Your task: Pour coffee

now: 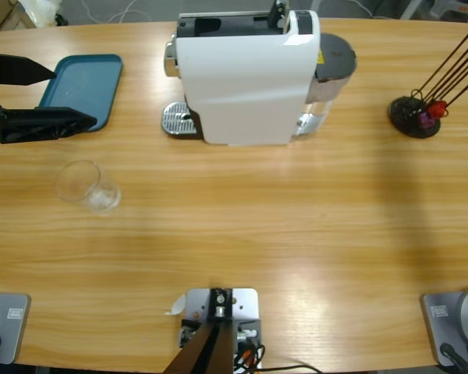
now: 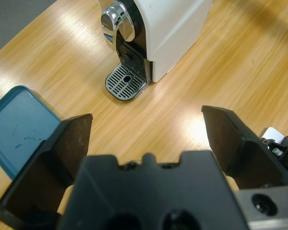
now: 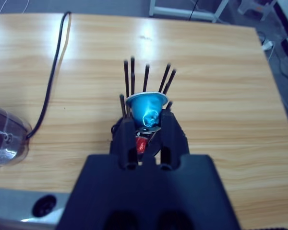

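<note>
**Blue capsule gripped at the right, left pincer gaping by the tray**

From the high view I have the clear tumbler (image 1: 87,187) at 9 o'clock on the surface (image 1: 257,249). It looks upright, long axis vertical, mouth up. It holds no coffee.

The coffee machine (image 1: 246,78) sits at 12 o'clock with its long axis running 9 to 3. Its drip grate (image 1: 179,121) is at the 9 o'clock end and its water tank (image 1: 333,74) at the 3 o'clock end.

My left pincer (image 1: 73,97) comes in from the 9 o'clock edge with its jaws wide apart over the teal tray (image 1: 82,70). The tumbler is just towards 6 o'clock of it, not touching.

The left wrist view looks straight at the machine's front, its spout above the grate (image 2: 126,82), which the high view mostly hides. The tumbler doesn't show there.

The right pincer (image 3: 146,120) shows only in its own wrist view, clamped on a blue capsule (image 3: 146,108). Beyond it stand the black rods of the capsule stand (image 3: 132,76). The high view puts that stand (image 1: 413,117) at 2 o'clock, well apart from the machine.
</note>
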